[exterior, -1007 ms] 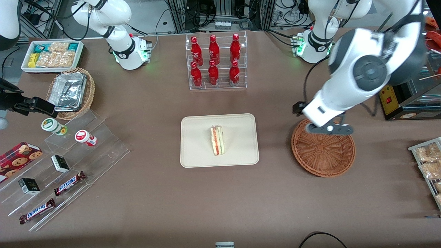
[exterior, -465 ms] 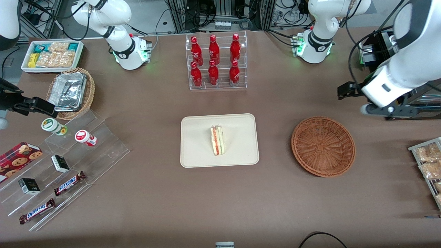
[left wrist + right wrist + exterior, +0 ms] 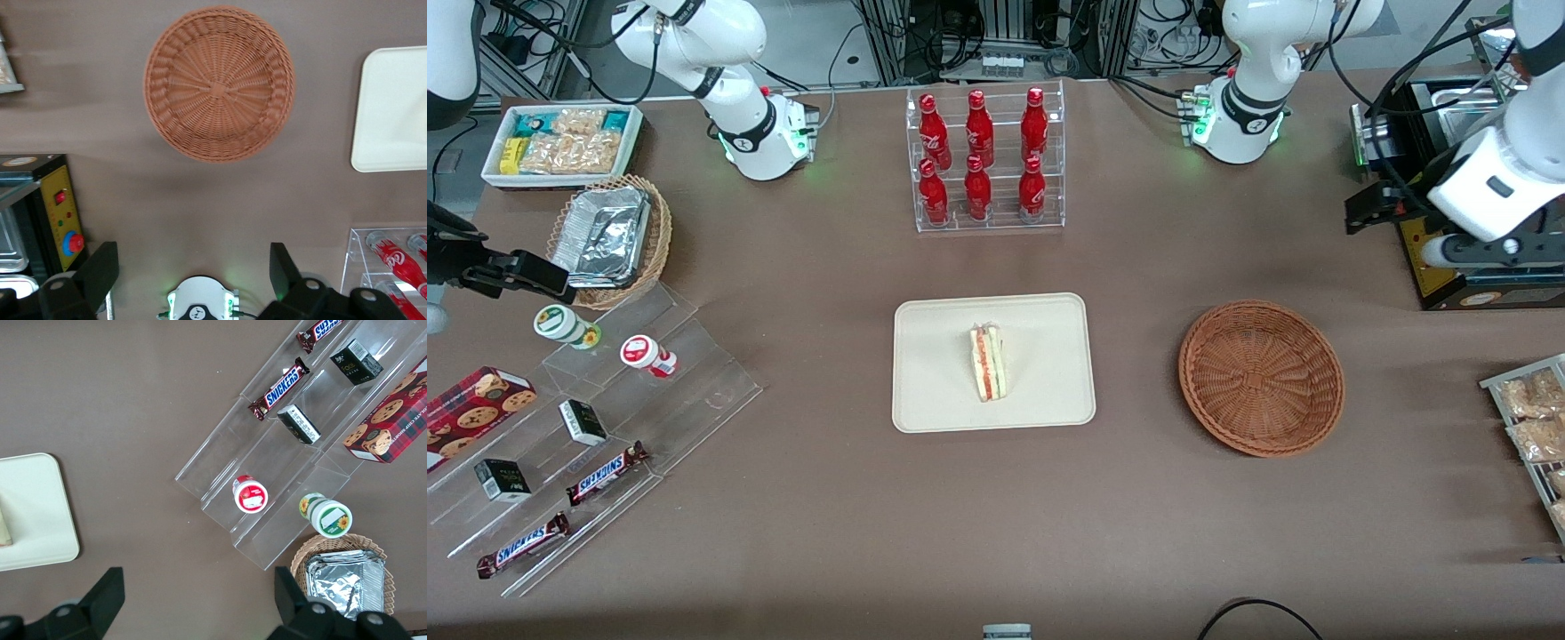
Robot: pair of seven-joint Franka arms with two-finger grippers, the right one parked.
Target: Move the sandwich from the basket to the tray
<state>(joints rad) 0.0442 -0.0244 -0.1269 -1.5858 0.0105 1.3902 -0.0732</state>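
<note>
Cream tray (image 3: 1040,391) in the middle already has the sandwich (image 3: 988,363) sitting on it, so the job looks basically done.
The reddish wicker basket (image 3: 1261,378) toward the working arm's end is empty, and the left gripper (image 3: 193,273) hangs high over the table edge near a black and yellow control box (image 3: 1432,258), fingers spread wide, holding nothing. Next I'd guess it just parks.

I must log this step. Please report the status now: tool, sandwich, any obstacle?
Tool open, holding nothing, high near the working arm's end of the table. Sandwich lies on tray; basket holds nothing. No obstacle seen.
</note>
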